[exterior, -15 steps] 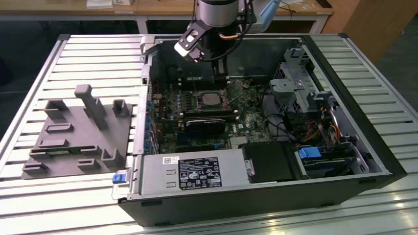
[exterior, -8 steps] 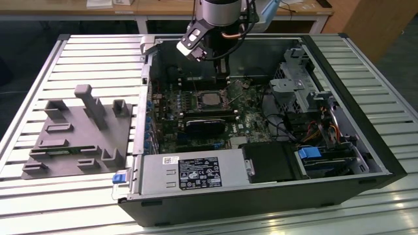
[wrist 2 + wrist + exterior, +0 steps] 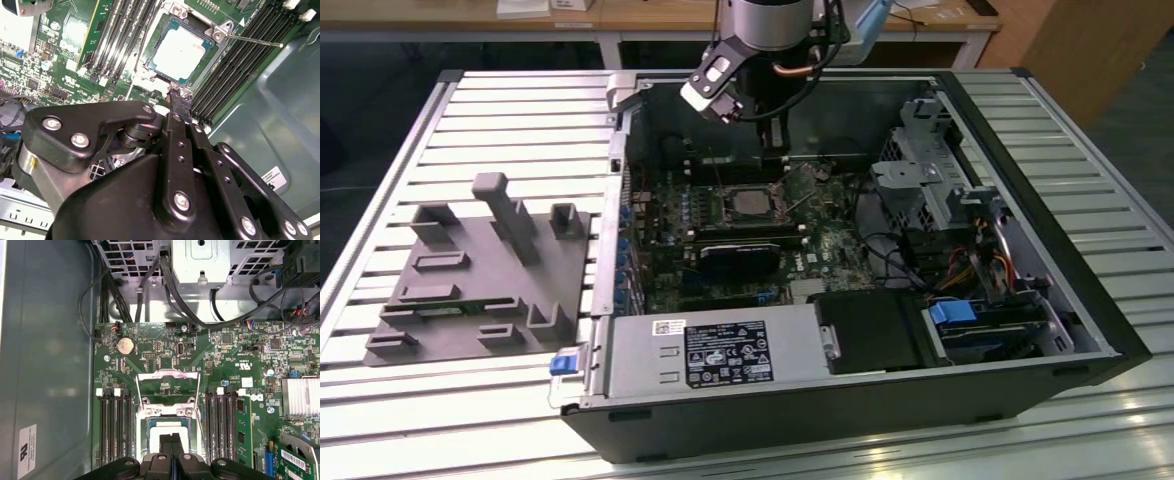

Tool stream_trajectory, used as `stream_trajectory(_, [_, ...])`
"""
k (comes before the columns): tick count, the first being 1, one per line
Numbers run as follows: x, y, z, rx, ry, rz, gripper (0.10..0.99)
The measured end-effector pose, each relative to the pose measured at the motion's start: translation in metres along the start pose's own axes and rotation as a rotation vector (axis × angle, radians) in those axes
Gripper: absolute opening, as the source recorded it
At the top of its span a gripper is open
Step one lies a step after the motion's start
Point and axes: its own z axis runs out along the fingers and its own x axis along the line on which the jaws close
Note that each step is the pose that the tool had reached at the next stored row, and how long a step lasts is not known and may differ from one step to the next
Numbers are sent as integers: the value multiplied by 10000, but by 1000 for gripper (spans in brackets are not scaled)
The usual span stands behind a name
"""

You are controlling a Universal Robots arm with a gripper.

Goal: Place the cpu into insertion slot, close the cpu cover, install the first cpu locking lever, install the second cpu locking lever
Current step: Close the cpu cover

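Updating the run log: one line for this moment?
cpu: in insertion slot | cpu cover: open | gripper: shut, near cpu

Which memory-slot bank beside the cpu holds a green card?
The bank away from the case wall: a green card stands at its outer edge; the wall-side bank is empty.

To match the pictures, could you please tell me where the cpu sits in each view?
Exterior view: cpu in the middle of the motherboard.
Second wrist view: cpu just beyond the gripper.
First wrist view: cpu partly behind the gripper.
Shared landmark: the memory slots beside it.
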Motion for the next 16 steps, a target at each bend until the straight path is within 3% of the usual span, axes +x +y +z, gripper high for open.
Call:
stream_trajectory(7, [5,122,12,3,1,2,106])
stream_trajectory(16, [12,357,33,22,0,3,106])
